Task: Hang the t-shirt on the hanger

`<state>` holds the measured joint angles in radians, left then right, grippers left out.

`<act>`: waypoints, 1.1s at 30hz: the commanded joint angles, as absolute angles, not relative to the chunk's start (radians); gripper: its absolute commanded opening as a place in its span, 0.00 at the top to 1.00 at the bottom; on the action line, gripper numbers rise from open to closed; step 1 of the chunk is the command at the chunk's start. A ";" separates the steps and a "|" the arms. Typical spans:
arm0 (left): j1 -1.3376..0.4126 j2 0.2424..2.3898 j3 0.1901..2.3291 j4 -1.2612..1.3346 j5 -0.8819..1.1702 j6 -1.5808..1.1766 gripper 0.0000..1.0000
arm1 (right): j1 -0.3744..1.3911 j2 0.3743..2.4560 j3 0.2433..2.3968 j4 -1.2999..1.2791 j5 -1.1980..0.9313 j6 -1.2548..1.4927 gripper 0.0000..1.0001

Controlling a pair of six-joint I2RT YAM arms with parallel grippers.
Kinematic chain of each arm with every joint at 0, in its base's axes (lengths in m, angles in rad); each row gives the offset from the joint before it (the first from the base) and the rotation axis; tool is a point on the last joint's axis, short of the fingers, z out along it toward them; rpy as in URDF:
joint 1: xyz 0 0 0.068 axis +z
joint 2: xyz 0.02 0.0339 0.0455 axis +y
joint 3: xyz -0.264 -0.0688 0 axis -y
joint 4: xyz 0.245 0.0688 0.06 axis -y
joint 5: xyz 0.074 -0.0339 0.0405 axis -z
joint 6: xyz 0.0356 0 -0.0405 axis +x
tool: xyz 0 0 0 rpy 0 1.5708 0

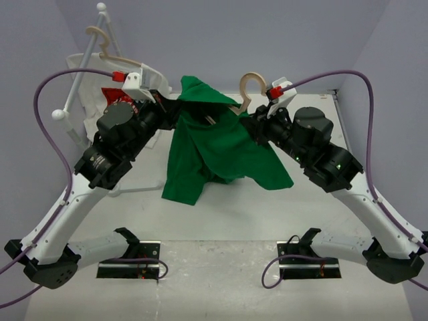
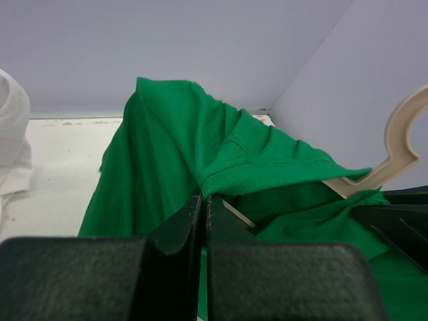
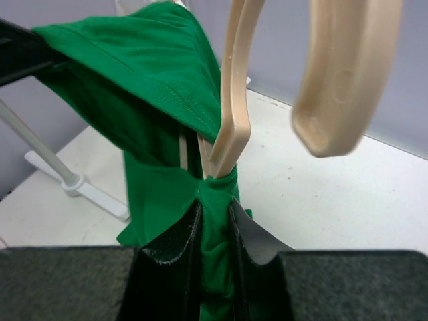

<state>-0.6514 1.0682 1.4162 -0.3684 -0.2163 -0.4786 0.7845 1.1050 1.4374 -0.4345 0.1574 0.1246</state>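
Left tool (image 1: 175, 107): its fingers are pressed together, and in the left wrist view their tips (image 2: 202, 200) pinch a ribbed hem of the t-shirt.
Right tool (image 1: 246, 122): closed narrowly on a bunch of green cloth just under the hanger's neck. Whether the hanger itself sits between the fingers cannot be told.
T-shirt (image 1: 214, 150): bright green, held up off the worktop (image 1: 221, 267) between the two tools. It is draped over the hanger's shoulder, with folds hanging down toward the worktop.
Hanger (image 1: 251, 87): pale beige. Its thick hook stands clear above the cloth beside the right tool, and the rest is mostly covered by the shirt.
White shirt (image 1: 83, 67): at the back left, on a second beige hanger (image 1: 107, 50) on a white rack (image 1: 79, 79), behind the left arm.
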 commanded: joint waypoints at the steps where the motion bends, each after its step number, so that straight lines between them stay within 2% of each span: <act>1: -0.665 1.141 1.419 -0.232 -0.021 -0.531 1.00 | 0.782 1.128 1.501 -0.400 -0.108 0.109 1.00; 5: -0.758 1.216 1.424 -0.143 0.181 -0.542 1.00 | 0.778 1.091 1.437 -0.257 -0.213 0.132 1.00; 9: -0.798 1.206 1.399 -0.133 0.216 -0.495 1.00 | 0.725 1.029 1.337 -0.170 -0.343 0.137 1.00; 10: -0.798 1.186 1.393 -0.159 0.191 -0.480 0.92 | 0.703 0.994 1.290 -0.142 -0.350 0.153 1.00; 13: -0.796 1.117 1.374 -0.212 -0.010 -0.429 0.51 | 0.654 0.912 1.191 -0.104 -0.343 0.167 1.00; 15: -0.796 1.038 1.328 -0.222 -0.158 -0.407 0.38 | 0.625 0.849 1.124 -0.088 -0.346 0.160 1.00; 17: -0.797 0.986 1.284 -0.215 -0.220 -0.409 0.35 | 0.611 0.815 1.104 -0.082 -0.338 0.161 1.00; 19: -0.796 0.948 1.228 -0.190 -0.228 -0.407 0.40 | 0.606 0.789 1.086 -0.076 -0.341 0.157 1.00; 21: -0.796 0.956 1.221 -0.188 -0.189 -0.371 0.35 | 0.602 0.785 1.079 -0.079 -0.392 0.146 1.00; 25: -0.796 0.983 1.310 -0.227 0.114 -0.120 0.29 | 0.569 0.794 1.089 -0.138 -0.456 0.039 1.00; 29: -0.796 1.016 1.440 -0.296 0.311 0.030 0.26 | 0.516 0.824 1.117 -0.236 -0.673 -0.061 1.00; 33: -0.796 1.093 1.511 -0.277 0.649 0.013 0.20 | 0.511 0.859 1.141 -0.287 -0.872 -0.140 1.00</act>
